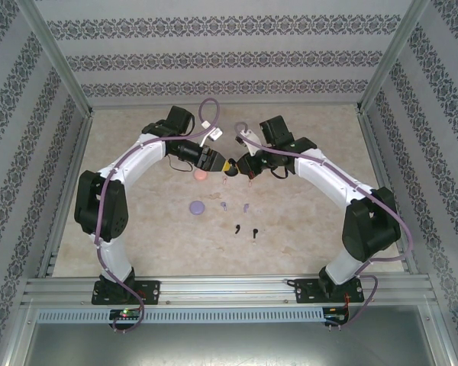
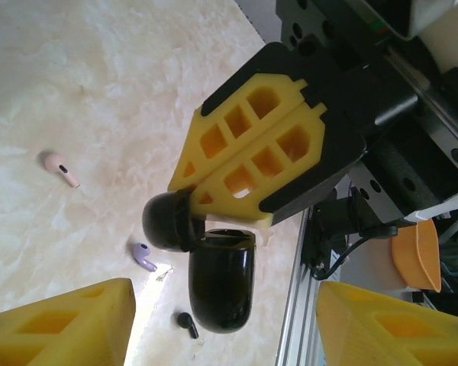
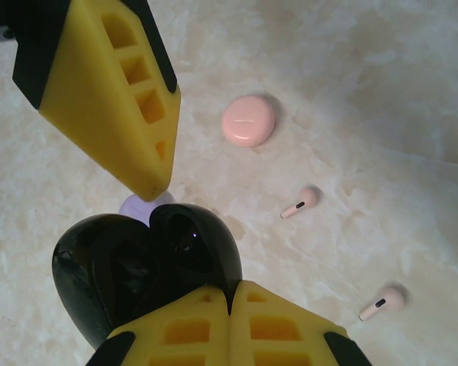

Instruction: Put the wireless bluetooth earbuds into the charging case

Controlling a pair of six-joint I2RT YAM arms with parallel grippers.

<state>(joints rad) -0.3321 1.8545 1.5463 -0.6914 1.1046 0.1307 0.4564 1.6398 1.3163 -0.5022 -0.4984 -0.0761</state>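
Right gripper clamped on black case, held above table. Left gripper alongside, jaws apart. Earbuds loose on table: likely light, slick, tiny. Pinch across stem.

A round black plastic charging case shines glossy and mirror-smooth. Yellow plastic pincer fingers look matt, ribbed with cut-outs. The beige marble-patterned counter appears smooth, faintly sheened. Silver metal frame rails look brushed.
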